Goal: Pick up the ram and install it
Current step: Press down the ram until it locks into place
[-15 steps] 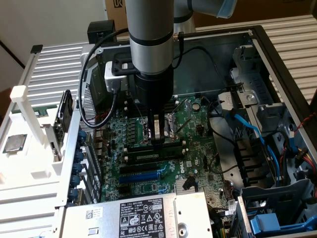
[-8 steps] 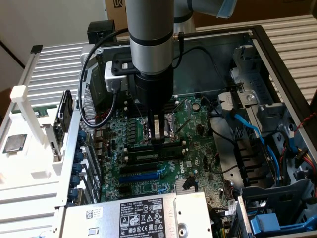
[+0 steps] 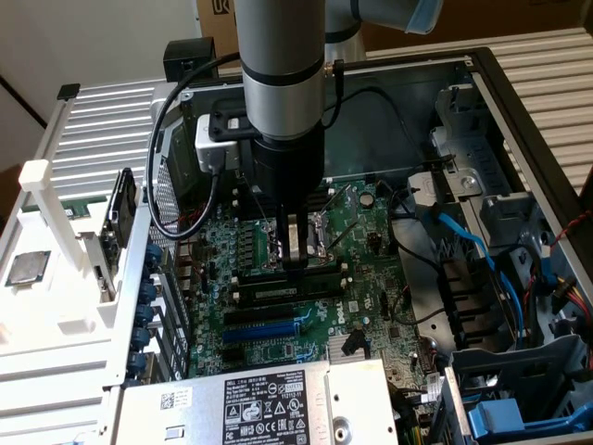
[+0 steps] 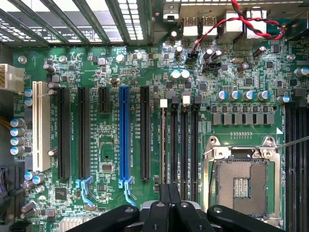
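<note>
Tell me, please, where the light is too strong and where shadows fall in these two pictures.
In the exterior view, glare washes out the white rack on that view's left, the arm carries bright streaks, and the motherboard around the tool lies in shade. In the wrist view, the motherboard is evenly lit, while the tool is a dark shape with little detail.

The robot arm [image 3: 283, 56] is a big round tube, shiny grey like silver, with a thin dark ring around it. Up top there is a light blue cap [image 3: 426, 14]. Under the tube sits a fat black part. A small white and grey box [image 3: 215, 144] is stuck on its side. A black cable [image 3: 162, 158] loops out from there. The gripper [image 3: 295, 246] has thin fingers, dark and silver. In the wrist view they look black with round screws [image 4: 129, 209]
</note>
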`<state>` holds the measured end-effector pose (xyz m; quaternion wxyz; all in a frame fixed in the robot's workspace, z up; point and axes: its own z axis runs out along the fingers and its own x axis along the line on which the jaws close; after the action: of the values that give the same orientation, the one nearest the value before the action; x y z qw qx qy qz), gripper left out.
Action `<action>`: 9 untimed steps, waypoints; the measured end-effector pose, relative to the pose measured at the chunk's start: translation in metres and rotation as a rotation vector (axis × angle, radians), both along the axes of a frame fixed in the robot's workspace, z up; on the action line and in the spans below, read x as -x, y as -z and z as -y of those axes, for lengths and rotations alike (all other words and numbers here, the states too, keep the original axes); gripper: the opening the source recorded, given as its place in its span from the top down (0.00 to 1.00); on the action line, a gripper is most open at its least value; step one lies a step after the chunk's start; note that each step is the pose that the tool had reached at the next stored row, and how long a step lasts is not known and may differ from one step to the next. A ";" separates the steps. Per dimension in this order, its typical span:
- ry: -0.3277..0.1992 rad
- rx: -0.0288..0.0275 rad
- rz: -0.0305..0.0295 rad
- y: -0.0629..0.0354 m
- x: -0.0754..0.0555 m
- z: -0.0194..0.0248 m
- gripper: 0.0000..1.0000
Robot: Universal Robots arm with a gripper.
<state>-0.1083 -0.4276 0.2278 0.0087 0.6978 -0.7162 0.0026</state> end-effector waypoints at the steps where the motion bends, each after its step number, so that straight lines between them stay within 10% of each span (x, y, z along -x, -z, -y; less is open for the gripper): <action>1: 0.000 -0.0006 0.0003 -0.0007 0.000 -0.0001 0.90; 9: 0.000 0.0005 -0.0004 -0.0083 0.001 0.0000 0.90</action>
<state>-0.1091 -0.4277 0.2361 0.0090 0.6978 -0.7162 0.0026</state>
